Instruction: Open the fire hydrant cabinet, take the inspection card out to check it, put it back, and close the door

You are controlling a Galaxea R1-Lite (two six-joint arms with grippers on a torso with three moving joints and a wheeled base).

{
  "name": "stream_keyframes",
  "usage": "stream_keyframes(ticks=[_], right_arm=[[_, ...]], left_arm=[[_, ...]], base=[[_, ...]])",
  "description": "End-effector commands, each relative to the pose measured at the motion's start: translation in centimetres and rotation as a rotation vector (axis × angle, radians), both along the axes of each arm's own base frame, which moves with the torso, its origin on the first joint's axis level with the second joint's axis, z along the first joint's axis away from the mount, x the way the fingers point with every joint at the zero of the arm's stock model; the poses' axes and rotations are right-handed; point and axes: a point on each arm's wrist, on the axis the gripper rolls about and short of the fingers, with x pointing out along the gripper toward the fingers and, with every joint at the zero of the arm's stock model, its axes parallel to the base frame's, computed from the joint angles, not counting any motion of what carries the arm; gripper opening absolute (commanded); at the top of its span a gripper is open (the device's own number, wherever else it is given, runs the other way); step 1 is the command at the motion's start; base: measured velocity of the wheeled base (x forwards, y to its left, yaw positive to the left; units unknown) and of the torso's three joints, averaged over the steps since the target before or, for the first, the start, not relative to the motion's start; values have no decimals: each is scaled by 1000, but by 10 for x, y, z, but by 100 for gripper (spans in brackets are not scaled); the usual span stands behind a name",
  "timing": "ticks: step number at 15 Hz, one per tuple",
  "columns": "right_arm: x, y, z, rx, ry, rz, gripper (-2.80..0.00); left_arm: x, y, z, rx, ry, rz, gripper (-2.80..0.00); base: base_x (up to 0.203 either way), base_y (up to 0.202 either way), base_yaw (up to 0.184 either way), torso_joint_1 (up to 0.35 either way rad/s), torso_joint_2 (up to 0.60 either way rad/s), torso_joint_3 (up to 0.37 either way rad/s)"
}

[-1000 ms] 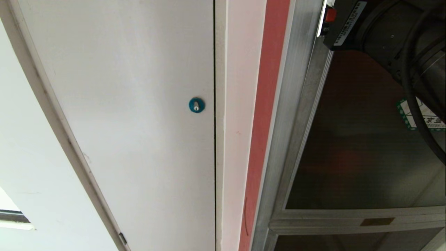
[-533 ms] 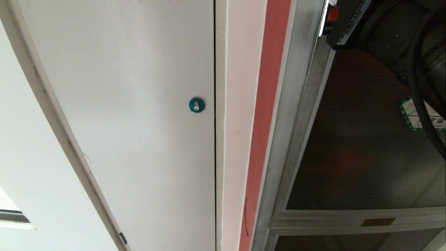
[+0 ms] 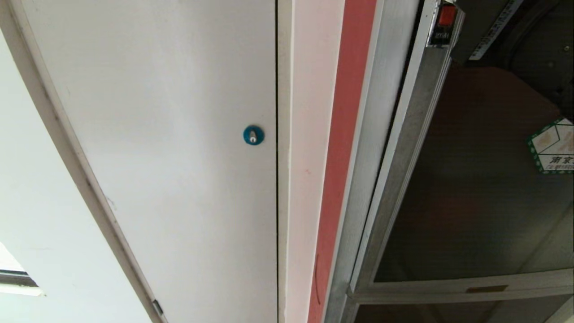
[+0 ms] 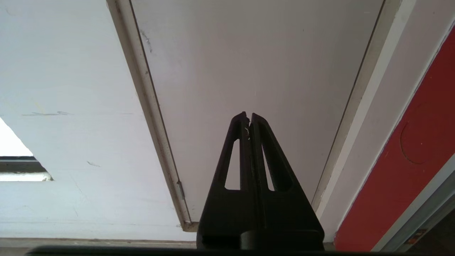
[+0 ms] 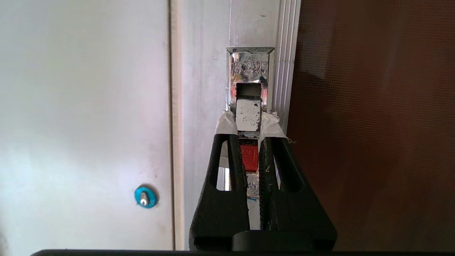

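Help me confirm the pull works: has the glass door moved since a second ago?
Yes. Against the unmoved blue lock, the door has swung right at its latch edge, away from the cabinet frame, opening a dark gap.

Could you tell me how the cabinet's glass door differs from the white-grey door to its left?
The glass door is dark tinted glass in a silver frame; the white-grey door is a plain opaque panel. The glass door has a red latch, which the right gripper is shut on; the white-grey door has a blue round lock, untouched. The glass door carries a green-bordered sticker; the white-grey door is bare. Both are tall wall doors.
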Motion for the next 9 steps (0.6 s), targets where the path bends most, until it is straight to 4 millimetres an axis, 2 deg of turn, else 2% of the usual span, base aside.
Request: stream_keyframes(ticks=[1,5,9], right_arm=[[-9,-10,3,18,-16,-5,-280],[-7,-7,-8,-11,11,-4,-280],[-6,-7,-9,-14,14,-4,-280]], left_arm=[[1,0,-2,0,7,1,-280],[1,0,-2,0,7,1,-280],[1,0,-2,0,7,0,-280]], base=[[0,0,0,0,0,0],[0,0,0,0,0,0],[0,0,0,0,0,0]])
